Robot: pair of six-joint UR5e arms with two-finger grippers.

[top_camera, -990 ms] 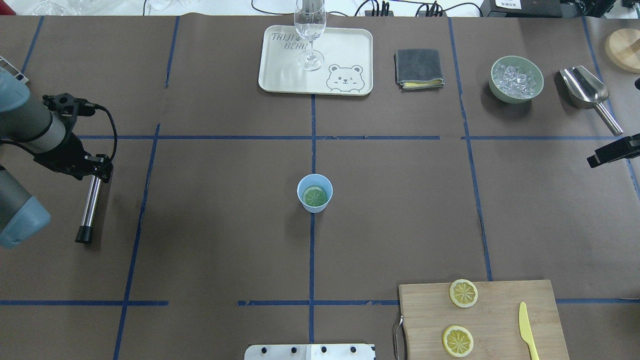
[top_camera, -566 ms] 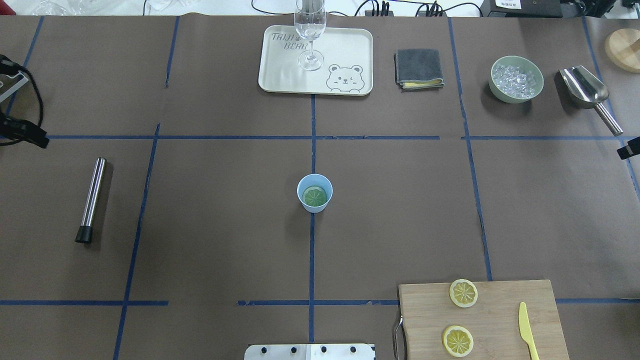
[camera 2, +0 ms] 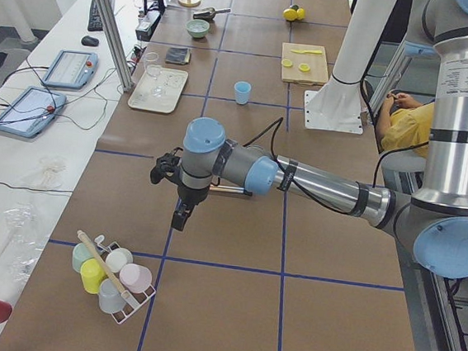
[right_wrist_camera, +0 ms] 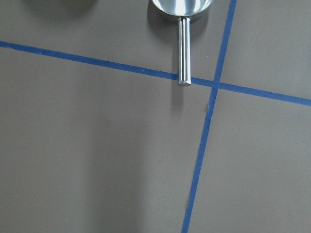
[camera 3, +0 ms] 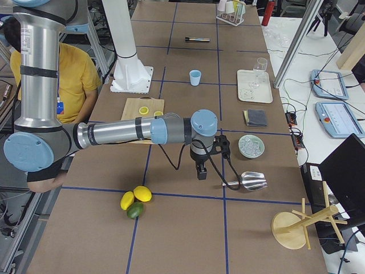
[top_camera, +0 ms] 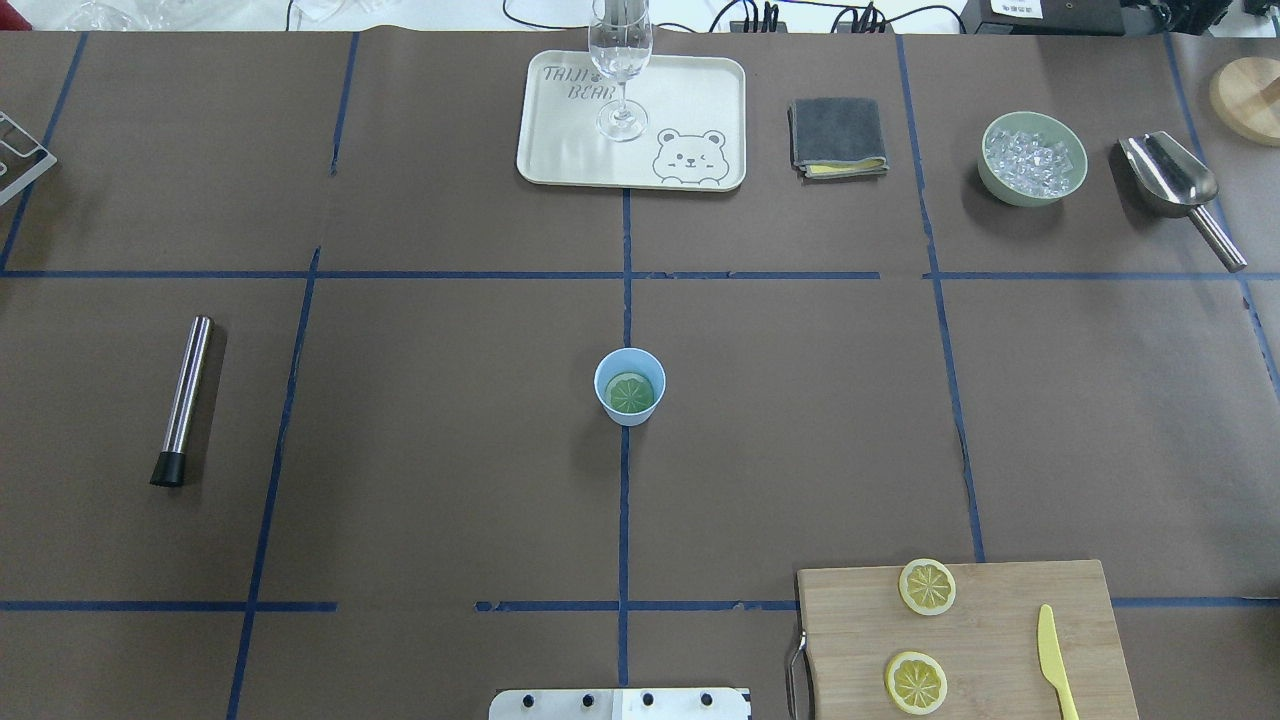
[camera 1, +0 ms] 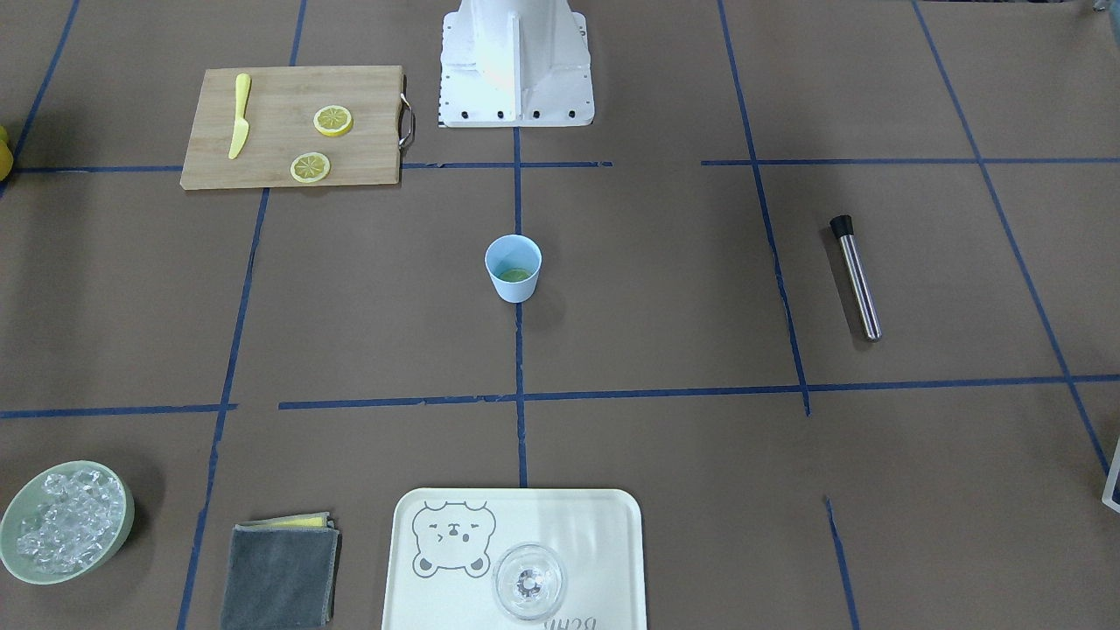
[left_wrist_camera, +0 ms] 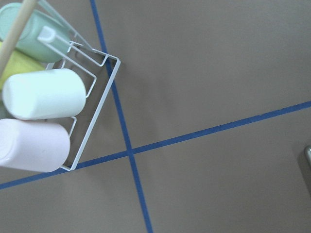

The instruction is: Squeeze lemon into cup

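The light blue cup (top_camera: pixel 630 386) stands upright at the table's middle, with a lemon slice (top_camera: pixel 630 393) lying flat in its bottom; it also shows in the front view (camera 1: pixel 514 268). Two more lemon slices (top_camera: pixel 927 586) (top_camera: pixel 915 681) lie on the wooden cutting board (top_camera: pixel 1000 640). Neither gripper shows in the overhead or front view. The left gripper (camera 2: pixel 182 218) hangs over the table's left end, far from the cup. The right gripper (camera 3: pixel 200 171) hangs over the right end near the scoop. I cannot tell whether either is open or shut.
A steel muddler (top_camera: pixel 183 399) lies at the left. A tray (top_camera: pixel 690 100) with a clear glass (top_camera: pixel 620 70), a grey cloth (top_camera: pixel 837 135), a bowl of ice (top_camera: pixel 1033 158) and a metal scoop (top_camera: pixel 1170 180) stand along the far side. A yellow knife (top_camera: pixel 1052 660) lies on the board. A cup rack (camera 2: pixel 112 276) stands under the left arm.
Both arms have drawn back out of the overhead view, the left one leftward away from the muddler, the right one rightward. The muddler, cup and slices have not moved.
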